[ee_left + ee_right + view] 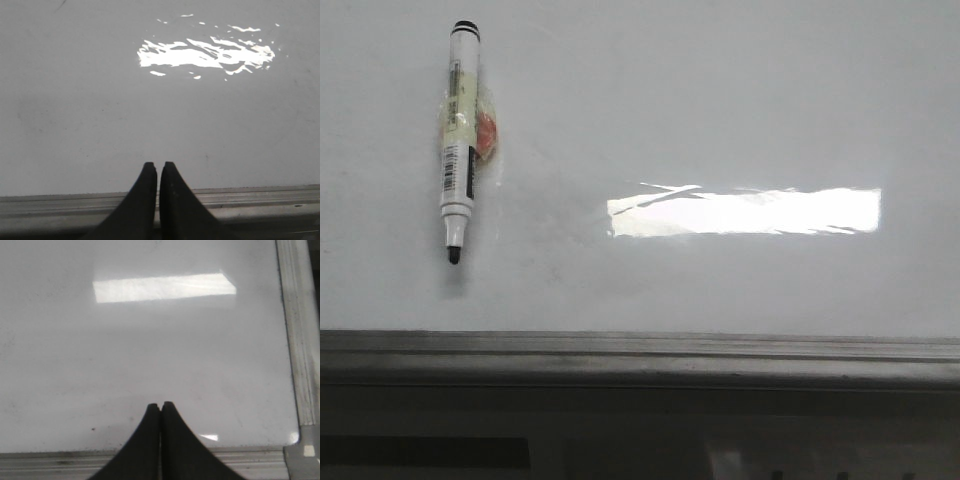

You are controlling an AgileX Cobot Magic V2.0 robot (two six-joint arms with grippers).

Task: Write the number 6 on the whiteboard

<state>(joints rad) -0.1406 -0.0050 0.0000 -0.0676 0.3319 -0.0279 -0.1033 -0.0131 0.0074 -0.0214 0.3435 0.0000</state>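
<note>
Closest to the front camera runs the grey metal edge strip [640, 352], a dull band along the near side of the whiteboard [720, 110]. Beyond that strip the board spreads out glossy and white, and there is no drawn 6 anywhere on it in any of the three views: the surface carries only faint smudges and specks. A bright rectangular light reflection [745, 211] sits on the board, a little way in from the strip and right of centre.

Over to the far left of that reflection lies the marker [459, 140], flat on the board, cap off, its dark tip pointing toward the strip and its black end away from it. Something small and orange-red with clear wrap [485, 133] is stuck to its barrel, touching it on the side nearer the reflection.

Now the wrist views. The left gripper [158, 167] hangs over the strip, its two dark fingers pressed together with just a hairline gap, clenched on nothing. The right gripper [160, 406] is the same story, fingers closed tip to tip and empty, near the strip's corner piece [305, 455].
</note>
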